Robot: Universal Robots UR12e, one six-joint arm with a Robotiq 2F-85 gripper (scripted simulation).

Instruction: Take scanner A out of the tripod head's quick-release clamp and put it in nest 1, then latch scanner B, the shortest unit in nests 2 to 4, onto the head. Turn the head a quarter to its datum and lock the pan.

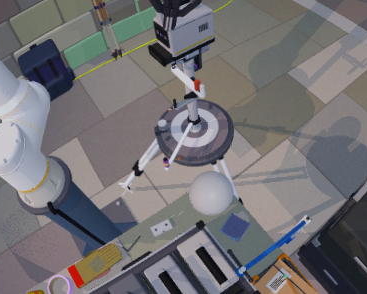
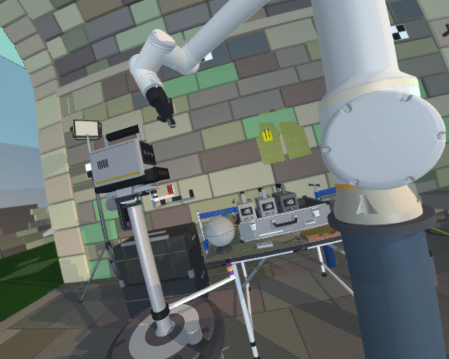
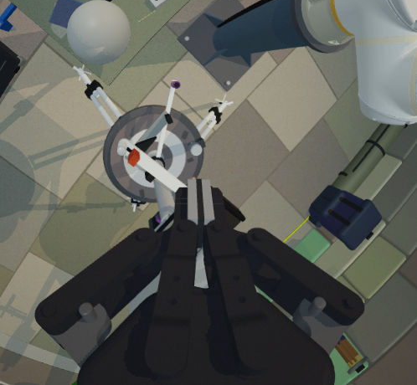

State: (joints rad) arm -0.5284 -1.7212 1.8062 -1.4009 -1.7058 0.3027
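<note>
Scanner A (image 2: 120,164), a grey box with a black handle and a yellow stripe, sits clamped on the tripod head (image 2: 139,193) atop the white column. My gripper (image 2: 170,120) hangs above and to the right of the scanner, closed and empty. The white pan arm (image 3: 157,169) with its red tab (image 3: 133,157) sticks out from the head over the round tripod base (image 1: 194,132). On the table, three scanner units (image 2: 267,203) stand in the open case (image 2: 282,224), their handles appearing as dark bars (image 1: 207,265) from above.
A dark blue bag (image 1: 44,67) lies on the floor beyond the tripod. A white sphere (image 1: 210,193) rests on the table edge by the case. The arm's blue pedestal (image 1: 77,212) stands left of the table. A lamp tripod (image 2: 87,131) stands behind the scanner.
</note>
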